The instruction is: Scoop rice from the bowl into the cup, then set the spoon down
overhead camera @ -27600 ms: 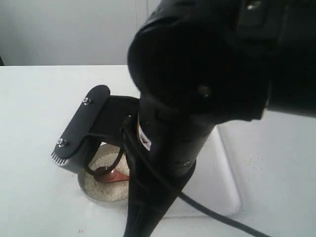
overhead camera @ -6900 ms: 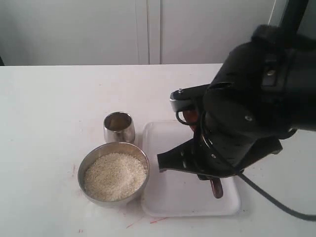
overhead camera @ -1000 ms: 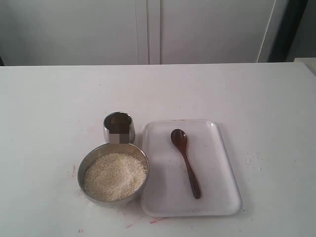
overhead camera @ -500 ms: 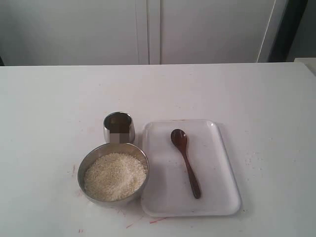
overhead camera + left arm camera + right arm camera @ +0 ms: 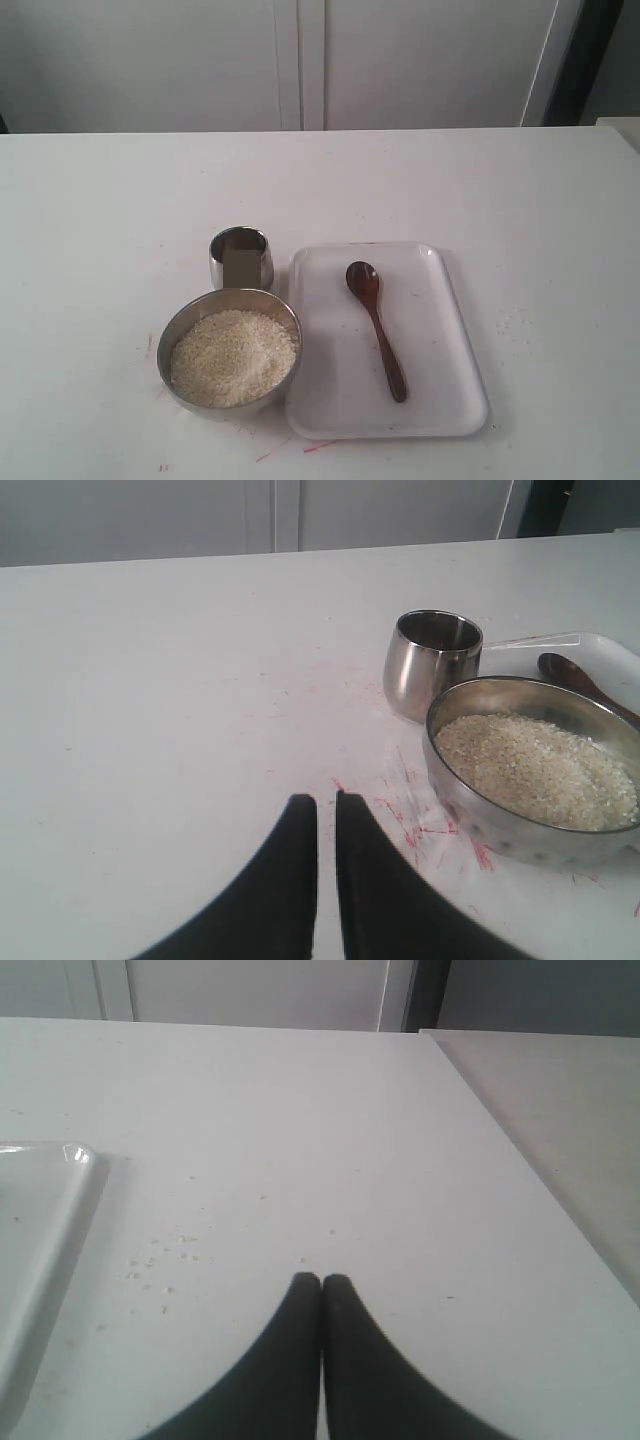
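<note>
Exterior view, left to right: bowl [image 5: 164,350] filled with rice [image 5: 232,356]; cup [image 5: 241,262] just behind it; tray [image 5: 440,400] just beside both; spoon [image 5: 378,325] laid flat in the tray; loose grains [image 5: 515,325] scattered on the table [image 5: 100,220] to the right.
Spoon position: scoop toward the far end of the tray, handle toward the near end, touched by neither gripper.
Cup contents: not to be told; the inside is seen only as dark.
Step in hand: judged to be the set-down, which appears done, since the spoon is lying free in the tray and no arm is seen in the exterior view.
Good practice: the spoon is best left wholly within the tray, clear of its rim, and both grippers are best kept well apart from bowl and cup so that nothing is tipped.
Left gripper [image 5: 325,800]: fingers drawn almost together, only a thin slit between them; nothing is held; it is poised above bare table, near the bowl but apart from it.
Right gripper [image 5: 321,1280]: fingers pressed together; nothing is held; it is poised above bare table beyond the tray's corner.
</note>
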You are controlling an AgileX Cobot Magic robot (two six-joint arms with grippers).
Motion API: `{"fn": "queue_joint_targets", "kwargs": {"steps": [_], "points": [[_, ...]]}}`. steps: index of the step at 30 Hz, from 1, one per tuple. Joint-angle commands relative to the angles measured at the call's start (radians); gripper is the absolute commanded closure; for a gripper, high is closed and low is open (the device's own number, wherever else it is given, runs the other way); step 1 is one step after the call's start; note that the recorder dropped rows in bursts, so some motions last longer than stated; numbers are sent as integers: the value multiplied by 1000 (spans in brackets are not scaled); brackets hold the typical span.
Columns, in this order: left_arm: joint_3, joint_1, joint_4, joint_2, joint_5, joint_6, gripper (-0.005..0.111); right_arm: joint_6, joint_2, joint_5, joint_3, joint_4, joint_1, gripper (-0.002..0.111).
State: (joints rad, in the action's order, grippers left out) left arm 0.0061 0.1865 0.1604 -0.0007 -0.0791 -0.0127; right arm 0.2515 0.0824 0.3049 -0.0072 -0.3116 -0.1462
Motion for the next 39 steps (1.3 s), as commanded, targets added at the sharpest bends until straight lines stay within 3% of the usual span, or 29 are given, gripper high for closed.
{"fn": "queue_joint_targets", "kwargs": {"steps": [1,39], "points": [[-6,1,10,1,3,-6,92,-7,-4,1,7,1,-6,108],[-6,1,10,1,3,-6,92,4,-82,60,7,4,-6,108]]}}
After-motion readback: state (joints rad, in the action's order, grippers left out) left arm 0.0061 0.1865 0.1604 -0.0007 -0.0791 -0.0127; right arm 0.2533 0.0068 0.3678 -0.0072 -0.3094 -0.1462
